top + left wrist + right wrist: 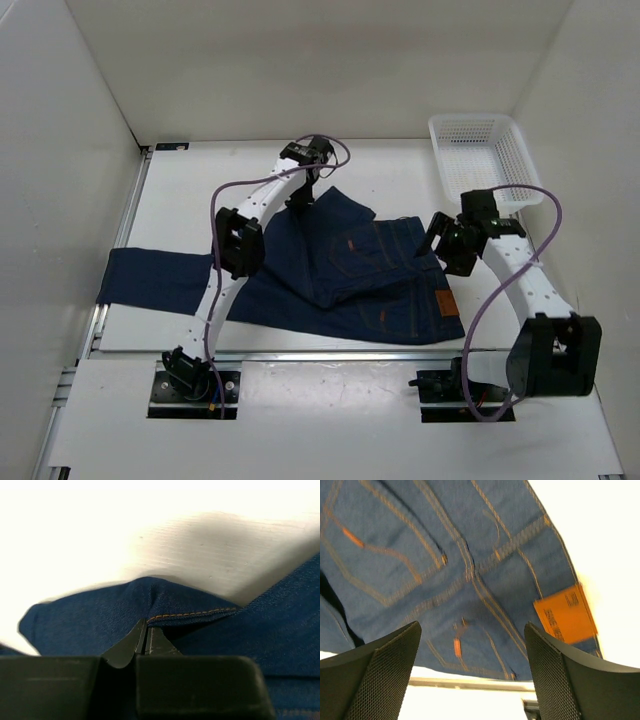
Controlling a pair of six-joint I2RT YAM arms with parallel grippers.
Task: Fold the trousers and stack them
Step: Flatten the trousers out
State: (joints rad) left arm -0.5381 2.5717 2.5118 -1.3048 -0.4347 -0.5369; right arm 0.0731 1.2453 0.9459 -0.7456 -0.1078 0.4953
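Dark navy denim w/ orange stitching is seen on the trousers; their waistband patch is printed dark on orange-tan. The basket is white, mesh-patterned. The arms are coloured white w/ black joints, cables purple, table white.

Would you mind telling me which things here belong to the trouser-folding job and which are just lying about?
Belongs to the job:
- jeans, partly folded over
- left gripper, shut on a fold of the jeans
- right gripper, open above the jeans

Just lying about:
- white mesh basket, far right, apart from the jeans
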